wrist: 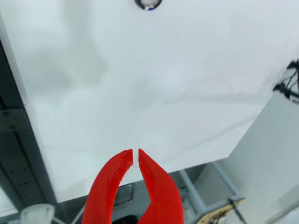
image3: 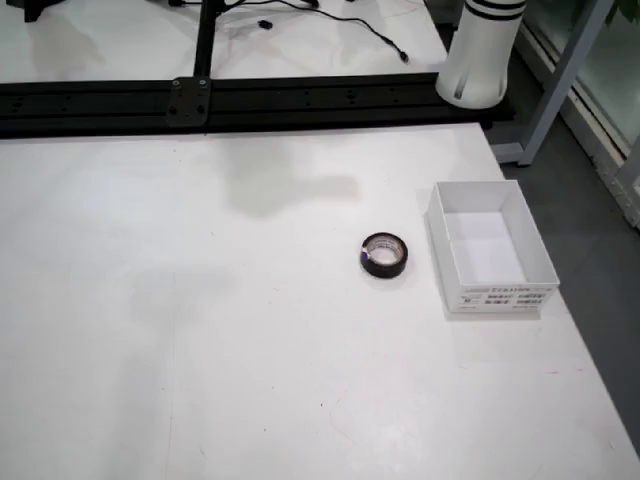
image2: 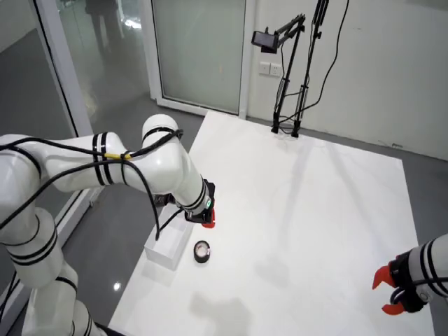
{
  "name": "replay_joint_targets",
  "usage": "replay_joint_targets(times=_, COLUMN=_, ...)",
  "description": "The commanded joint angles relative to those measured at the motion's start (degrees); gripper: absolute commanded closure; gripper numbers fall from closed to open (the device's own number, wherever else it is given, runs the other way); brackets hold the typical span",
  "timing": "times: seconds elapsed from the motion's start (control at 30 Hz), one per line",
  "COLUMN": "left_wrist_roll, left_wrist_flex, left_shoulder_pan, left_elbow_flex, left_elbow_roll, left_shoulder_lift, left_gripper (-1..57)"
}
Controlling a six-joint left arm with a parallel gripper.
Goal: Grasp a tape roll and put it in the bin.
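In the view that rides on the gripper, the red gripper [wrist: 136, 157] is seen from behind, its two curved fingers [wrist: 112, 186] brought together until only a thin slit is left between the tips; nothing is held between them. Below it the white table [wrist: 140, 84] is spread out, and at the very top edge the tape roll [wrist: 148, 4] is only half caught by the frame, well apart from the fingertips.

Over to the wide room view: the white arm [image2: 126, 168] is seen reaching in from the left, with the gripper [image2: 207, 218] carried above the table's [image2: 315, 224] left edge. The tape roll [image2: 202, 251] is laid flat on the table just below and beside it, untouched. The white bin [image2: 168, 246] is set at the table edge, just left of the roll. A second arm's red gripper [image2: 387, 294] is shown at the lower right, far from the action.

Finally, the view from above: the black tape roll [image3: 384, 255] is found lying flat, near the white bin [image3: 490, 248] but not touching it, on the bin's left. The bin's floor is seen bare. A black rail [image3: 230, 100] is run along the table's far side.
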Motion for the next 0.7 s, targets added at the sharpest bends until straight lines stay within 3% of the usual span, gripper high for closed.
replay_joint_targets(times=0.03, left_wrist_roll=-16.95, left_wrist_flex=0.12, left_shoulder_pan=5.27, left_elbow_flex=-2.70, left_elbow_roll=0.71, left_shoulder_lift=11.27, left_gripper=48.3)
replay_joint_targets(times=0.2, left_wrist_roll=-17.65, left_wrist_flex=0.12, left_shoulder_pan=7.82, left_elbow_flex=-2.70, left_elbow_roll=0.89, left_shoulder_lift=14.08, left_gripper=43.1)
replay_joint_targets(times=0.7, left_wrist_roll=-17.65, left_wrist_flex=-1.98, left_shoulder_pan=13.44, left_elbow_flex=0.29, left_elbow_roll=6.16, left_shoulder_lift=20.76, left_gripper=36.3)
